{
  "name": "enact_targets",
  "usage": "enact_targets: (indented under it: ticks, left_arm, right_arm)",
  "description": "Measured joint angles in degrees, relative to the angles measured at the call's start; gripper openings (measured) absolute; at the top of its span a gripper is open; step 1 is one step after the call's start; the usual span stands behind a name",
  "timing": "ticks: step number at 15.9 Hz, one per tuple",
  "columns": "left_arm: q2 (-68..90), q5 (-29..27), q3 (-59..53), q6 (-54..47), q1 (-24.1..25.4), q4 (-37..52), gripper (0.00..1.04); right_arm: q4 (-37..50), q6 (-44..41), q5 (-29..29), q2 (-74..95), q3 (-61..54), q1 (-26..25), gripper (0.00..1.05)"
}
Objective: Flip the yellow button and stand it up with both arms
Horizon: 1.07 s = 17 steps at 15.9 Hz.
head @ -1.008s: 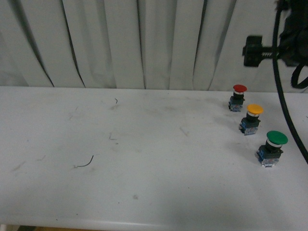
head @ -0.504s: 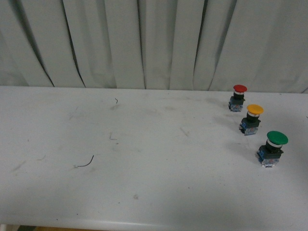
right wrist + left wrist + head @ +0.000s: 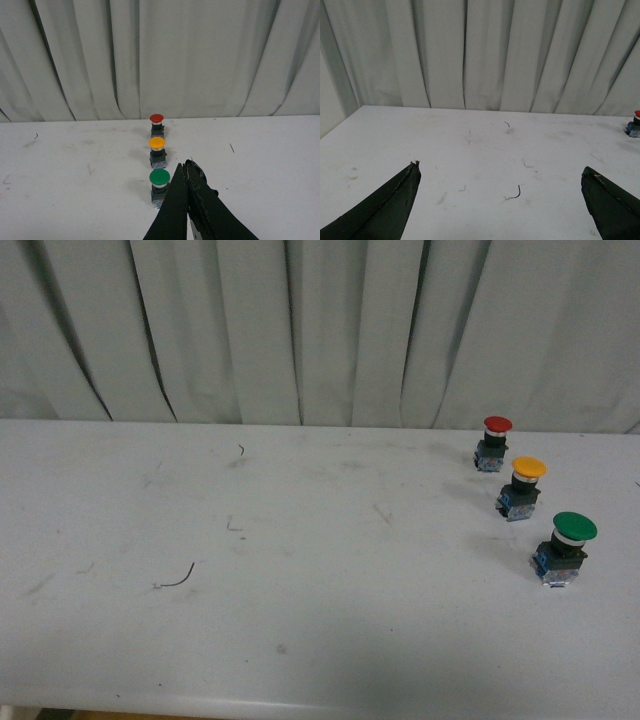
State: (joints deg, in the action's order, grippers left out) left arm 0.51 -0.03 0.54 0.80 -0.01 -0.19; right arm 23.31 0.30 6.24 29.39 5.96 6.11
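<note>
Right arm gone from front view

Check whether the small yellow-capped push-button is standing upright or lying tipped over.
Upright. The small yellow-capped push-button stands on its dark contact block on the white table, round cap on top, facing up; the right wrist view shows the same.

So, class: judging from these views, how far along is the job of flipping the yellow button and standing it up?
Done, by the look of it: the yellow button stands upright, cap on top, between the red button and the green button. In hand: nothing. The left gripper is open over bare table, and the right gripper is shut and empty near the green button. Left: seemingly nothing more.
</note>
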Motion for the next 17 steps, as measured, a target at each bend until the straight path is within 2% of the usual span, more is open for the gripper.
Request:
enact_targets:
  ticks: [1, 3, 17]
  left_arm:
    - [0.00, 0.00, 0.00, 0.00, 0.00, 0.00, 0.98]
    - [0.00, -0.02, 0.00, 0.00, 0.00, 0.00, 0.98]
    - [0.00, 0.00, 0.00, 0.00, 0.00, 0.00, 0.98]
  right_arm:
    - [-1.07, -0.09, -4.24, -2.08, -0.68, -3.41, 0.02]
    - [-2.67, -0.09, -5.38, -4.63, -1.97, -6.56, 0.02]
    - [-11.58, -0.13, -6.23, -17.77, -5.31, -6.12, 0.02]
